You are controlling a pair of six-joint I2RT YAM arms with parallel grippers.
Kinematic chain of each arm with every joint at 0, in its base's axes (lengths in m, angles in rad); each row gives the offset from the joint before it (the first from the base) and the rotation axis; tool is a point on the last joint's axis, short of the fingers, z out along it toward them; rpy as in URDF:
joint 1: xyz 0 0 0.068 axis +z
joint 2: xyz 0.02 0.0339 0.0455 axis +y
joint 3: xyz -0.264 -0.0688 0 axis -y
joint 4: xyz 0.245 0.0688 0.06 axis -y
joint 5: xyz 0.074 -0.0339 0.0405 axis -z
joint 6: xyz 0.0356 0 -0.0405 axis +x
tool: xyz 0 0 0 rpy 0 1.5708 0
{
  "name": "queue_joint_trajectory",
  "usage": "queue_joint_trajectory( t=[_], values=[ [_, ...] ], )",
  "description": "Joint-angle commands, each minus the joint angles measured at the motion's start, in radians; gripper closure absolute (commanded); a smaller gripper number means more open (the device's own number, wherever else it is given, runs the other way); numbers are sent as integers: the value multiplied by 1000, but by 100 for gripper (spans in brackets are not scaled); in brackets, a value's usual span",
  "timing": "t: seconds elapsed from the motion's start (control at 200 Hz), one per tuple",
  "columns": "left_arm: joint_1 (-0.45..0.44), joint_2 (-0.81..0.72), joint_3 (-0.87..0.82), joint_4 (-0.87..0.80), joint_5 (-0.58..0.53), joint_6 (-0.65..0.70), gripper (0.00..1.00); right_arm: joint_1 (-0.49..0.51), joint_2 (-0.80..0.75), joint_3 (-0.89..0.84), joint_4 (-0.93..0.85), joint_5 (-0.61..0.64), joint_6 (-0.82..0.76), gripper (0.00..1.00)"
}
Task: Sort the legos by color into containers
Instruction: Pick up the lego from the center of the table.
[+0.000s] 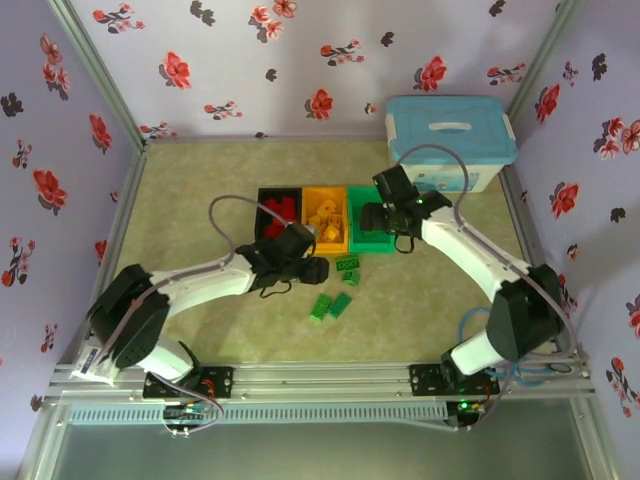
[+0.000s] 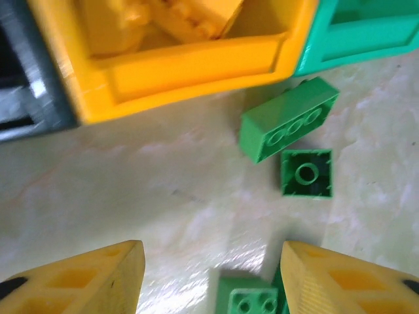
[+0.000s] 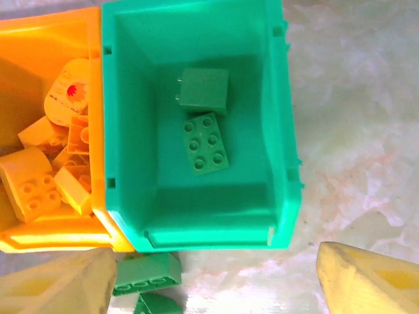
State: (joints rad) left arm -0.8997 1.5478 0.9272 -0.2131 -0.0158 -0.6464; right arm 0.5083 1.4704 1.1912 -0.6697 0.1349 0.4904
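Worktop (image 1: 190, 200) sat open at left, I noted. Black bin (image 1: 262, 205) held red legos (image 1: 283, 210); yellow bin (image 3: 59, 235), yellow legos (image 3: 29, 186); green bin (image 3: 281, 131), two green legos (image 3: 206, 147). Loose green legos (image 2: 288, 119) lay just in front. Left end effector (image 2: 211, 252) and right end effector (image 3: 216, 252) stood apart, empty.

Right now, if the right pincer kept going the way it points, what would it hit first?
Probably the floor of the green bin, or the green bricks in it; depth is hard to judge. The right pincer is open, holding nothing.

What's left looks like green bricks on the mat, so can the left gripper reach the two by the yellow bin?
Probably yes: the left gripper stands open over bare mat, with the long green brick and the square green brick just ahead, uncovered.
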Motion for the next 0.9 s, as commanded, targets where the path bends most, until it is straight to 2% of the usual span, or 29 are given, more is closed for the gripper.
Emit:
queue_joint_trajectory(
  t=[0.0, 0.325, 0.47, 0.895],
  values=[
    [-6, 89, 94, 11, 63, 62, 43, -9, -74, -80, 7, 51, 19, 19],
    [-7, 304, 296, -80, 88, 115, 43, -59, -247, -213, -5, 56, 12, 17],
    [-7, 362, 344, -124, 89, 134, 43, -66, -265, -230, -2, 48, 8, 17],
    [-8, 441, 395, -122, 89, 131, 44, -70, -278, -242, 15, 33, 15, 17]
  ],
)
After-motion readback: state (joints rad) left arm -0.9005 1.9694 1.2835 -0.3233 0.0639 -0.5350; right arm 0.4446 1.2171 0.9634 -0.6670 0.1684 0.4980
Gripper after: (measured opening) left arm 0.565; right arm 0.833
